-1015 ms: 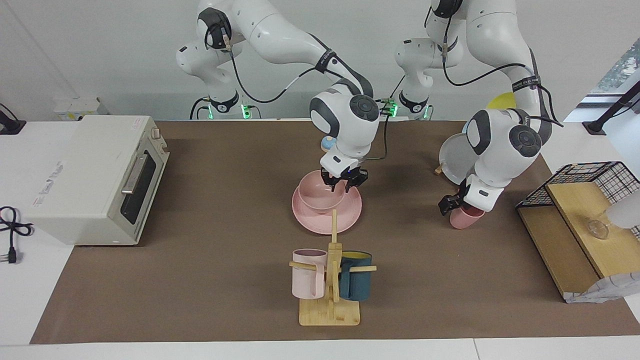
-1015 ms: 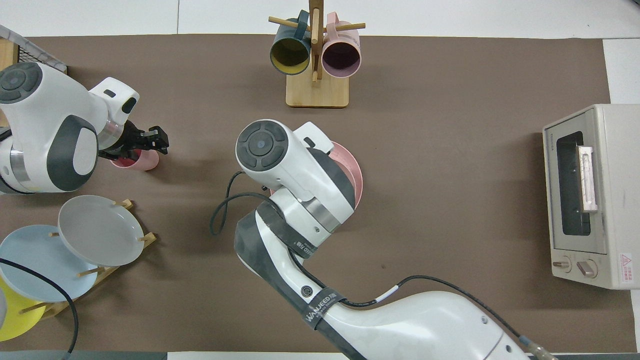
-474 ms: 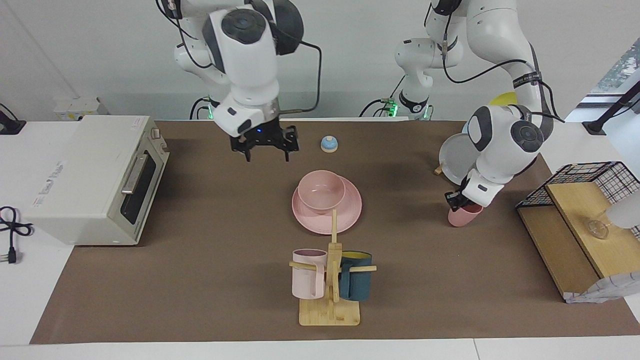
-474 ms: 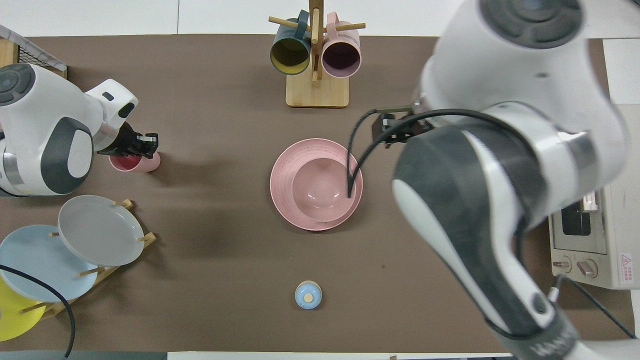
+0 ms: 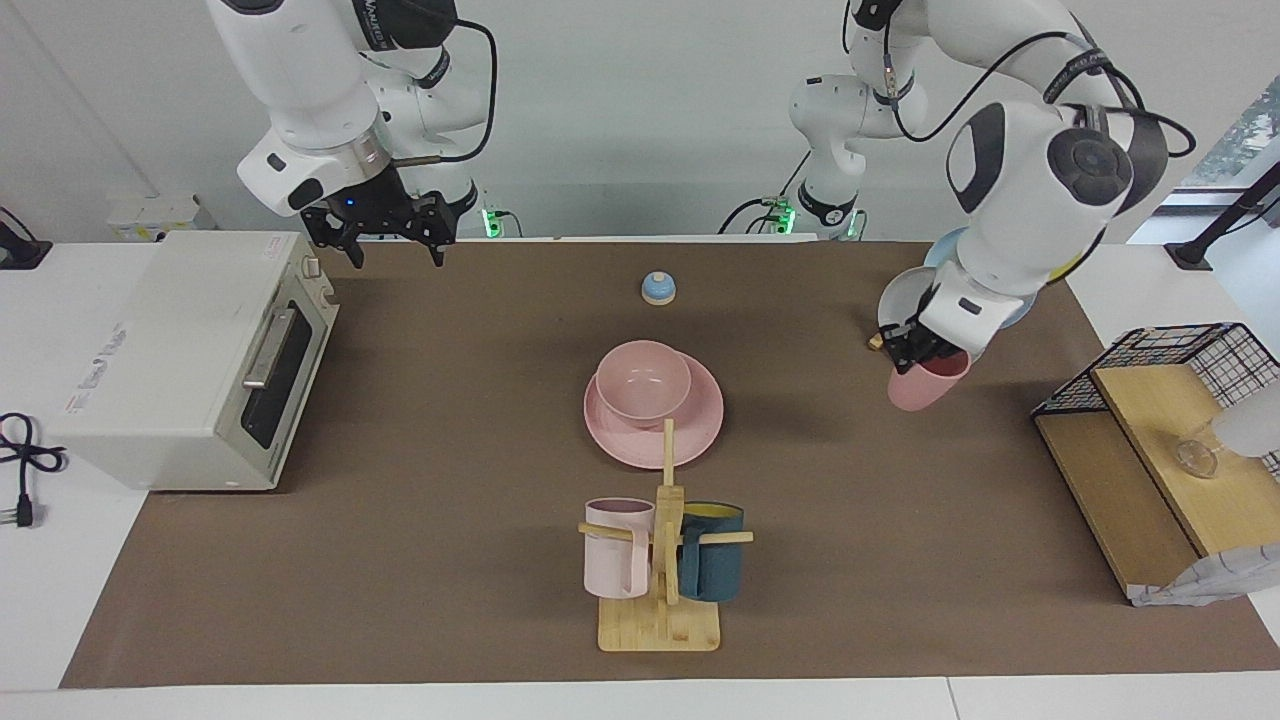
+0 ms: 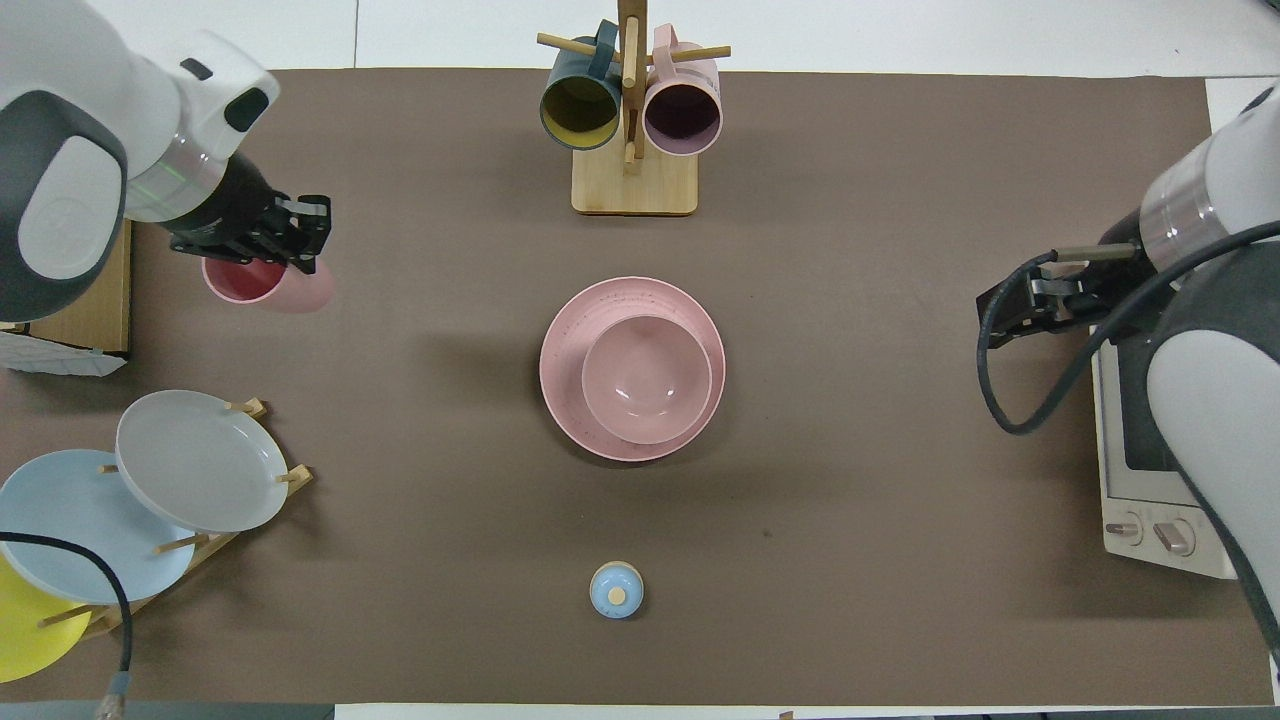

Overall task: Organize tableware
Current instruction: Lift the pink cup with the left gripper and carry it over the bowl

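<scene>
Hanging tilted in the air, the cup [image 5: 926, 380] is clamped at its rim by the left gripper [image 5: 908, 345]; the bowl [image 5: 643, 381] sits on the plate [image 5: 700, 420] mid-table. The right gripper [image 5: 380, 232] hovers spread open beside the oven [image 5: 190, 350].

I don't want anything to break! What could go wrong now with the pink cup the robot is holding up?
1. The left tool grips the pink cup only by its rim, and the cup hangs tilted in the air. It might slip and drop onto the table.
2. If the cup goes to the bowl on the pink plate, a hard landing could knock the bowl off centre.

The right tool waits near the oven, open.
</scene>
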Available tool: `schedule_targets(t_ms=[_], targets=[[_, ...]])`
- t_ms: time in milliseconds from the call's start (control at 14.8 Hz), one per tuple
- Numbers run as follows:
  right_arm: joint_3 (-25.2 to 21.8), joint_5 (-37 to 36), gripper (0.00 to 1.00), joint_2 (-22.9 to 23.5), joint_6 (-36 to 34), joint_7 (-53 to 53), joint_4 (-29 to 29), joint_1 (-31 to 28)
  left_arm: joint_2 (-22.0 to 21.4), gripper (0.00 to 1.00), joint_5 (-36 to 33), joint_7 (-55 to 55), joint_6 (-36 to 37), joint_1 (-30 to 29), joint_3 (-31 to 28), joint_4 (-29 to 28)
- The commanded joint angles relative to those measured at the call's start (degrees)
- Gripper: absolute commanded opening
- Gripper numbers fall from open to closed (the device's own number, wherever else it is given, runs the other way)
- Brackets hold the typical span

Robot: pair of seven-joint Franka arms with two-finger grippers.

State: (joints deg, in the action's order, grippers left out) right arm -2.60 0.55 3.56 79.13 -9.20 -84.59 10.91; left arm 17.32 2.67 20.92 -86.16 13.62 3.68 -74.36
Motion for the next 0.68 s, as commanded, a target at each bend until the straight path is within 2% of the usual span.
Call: schedule_targets(t_ms=[0, 135, 271, 338, 474, 609], targets=[[0.5, 0.9, 1.0, -2.7, 3.4, 1.4, -5.3, -2.6, 7.3, 0.0, 0.8, 15.8, 3.3, 9.2, -0.8, 11.1], [0.5, -1.1, 1.0, -3.6, 4.3, 8.6, -5.2, -4.6, 7.1, 0.0, 2.5, 23.5, -1.2, 14.0, -0.6, 10.7], [0.6, -1.2, 1.0, -3.7, 4.4, 10.2, -5.6, -5.8, 8.3, 0.0, 2.4, 29.1, -7.0, 18.8, -0.8, 8.5], [1.5, -1.3, 1.0, -3.5, 4.6, 10.2, -5.6, -5.9, 8.3, 0.0, 2.3, 31.1, -10.1, 20.6, -1.0, 5.7], [6.3, -3.8, 1.0, -3.2, 6.1, 10.3, -5.3, -8.2, 8.7, 0.0, 2.3, 33.6, -13.1, 22.1, -0.9, 3.2], [7.8, -5.4, 1.0, -2.6, 6.7, 10.3, -4.6, -8.6, 9.0, 0.0, 2.3, 36.0, -15.6, 22.9, -0.9, 1.2]])
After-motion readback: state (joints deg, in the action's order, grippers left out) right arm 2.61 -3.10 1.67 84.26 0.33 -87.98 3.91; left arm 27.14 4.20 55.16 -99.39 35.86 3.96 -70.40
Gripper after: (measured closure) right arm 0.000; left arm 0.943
